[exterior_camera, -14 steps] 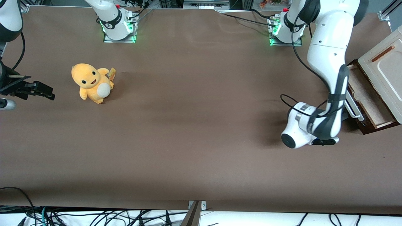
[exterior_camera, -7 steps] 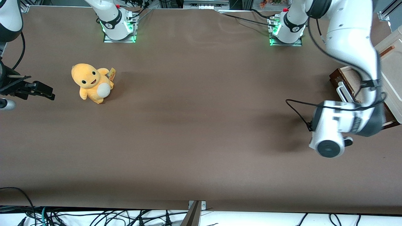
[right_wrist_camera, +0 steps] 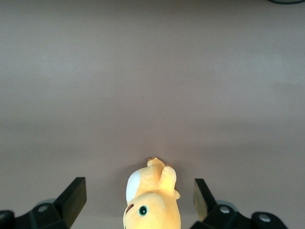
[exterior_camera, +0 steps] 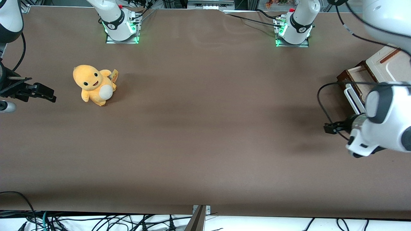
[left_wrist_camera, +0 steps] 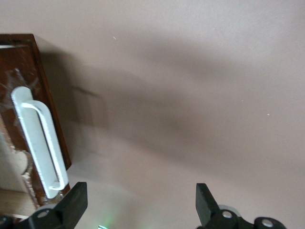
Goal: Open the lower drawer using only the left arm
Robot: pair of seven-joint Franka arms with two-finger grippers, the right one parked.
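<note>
The lower drawer (exterior_camera: pixel 357 76) stands pulled out of the cabinet at the working arm's end of the table, showing beige lining and a dark-brown front (left_wrist_camera: pixel 46 98). Its long white bar handle (exterior_camera: pixel 353 98) (left_wrist_camera: pixel 39 139) lies across that front. The left arm (exterior_camera: pixel 382 125) is raised above the table, in front of the drawer and nearer the front camera. Its black gripper (exterior_camera: pixel 332 127) (left_wrist_camera: pixel 139 195) is open, apart from the handle, with only bare table between its fingers. The arm hides the drawer's nearer end.
The cream-white cabinet top (exterior_camera: pixel 393 62) with a brown groove sits above the drawer. A yellow plush toy (exterior_camera: pixel 93 85) (right_wrist_camera: pixel 152 202) stands toward the parked arm's end. Two arm bases (exterior_camera: pixel 293 32) with green lights stand along the table's edge farthest from the front camera.
The drawer has not moved. The left arm has come off the handle, risen and swung toward the working arm's end of the table.
</note>
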